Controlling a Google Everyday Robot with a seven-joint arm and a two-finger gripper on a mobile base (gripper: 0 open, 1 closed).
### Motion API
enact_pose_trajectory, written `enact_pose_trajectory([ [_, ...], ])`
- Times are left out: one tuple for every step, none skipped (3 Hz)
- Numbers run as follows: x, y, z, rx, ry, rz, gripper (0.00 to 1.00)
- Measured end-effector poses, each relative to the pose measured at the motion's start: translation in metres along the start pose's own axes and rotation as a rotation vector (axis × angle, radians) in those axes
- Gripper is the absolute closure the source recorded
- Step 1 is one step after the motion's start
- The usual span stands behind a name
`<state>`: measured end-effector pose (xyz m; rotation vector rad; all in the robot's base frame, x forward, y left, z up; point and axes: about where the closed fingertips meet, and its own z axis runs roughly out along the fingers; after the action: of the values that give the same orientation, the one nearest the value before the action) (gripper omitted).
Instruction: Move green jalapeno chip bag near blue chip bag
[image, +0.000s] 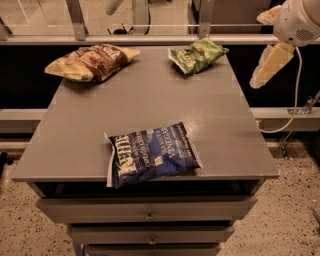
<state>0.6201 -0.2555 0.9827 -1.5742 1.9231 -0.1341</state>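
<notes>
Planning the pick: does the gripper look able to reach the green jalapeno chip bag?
Probably yes: the gripper hangs just right of the table, beside the green jalapeno chip bag on its far right corner, nothing between them.

Arm (300, 20) cut off at top-right corner (jaws right of table (150, 100)), lower drawers (150, 234) cropped

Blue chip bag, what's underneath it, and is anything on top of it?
The blue chip bag lies flat on the grey table, near its front edge, nothing on top. Whatever the bag covers is hidden. The gripper hangs off the table's right side.
</notes>
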Motion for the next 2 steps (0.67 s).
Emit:
enact_pose_trajectory([
  [0.0, 0.0037, 0.0018, -0.008, 0.004, -0.001, 0.0],
  [-0.0064, -0.0023, 0.0099, 0.016, -0.043, 0.024, 0.0],
])
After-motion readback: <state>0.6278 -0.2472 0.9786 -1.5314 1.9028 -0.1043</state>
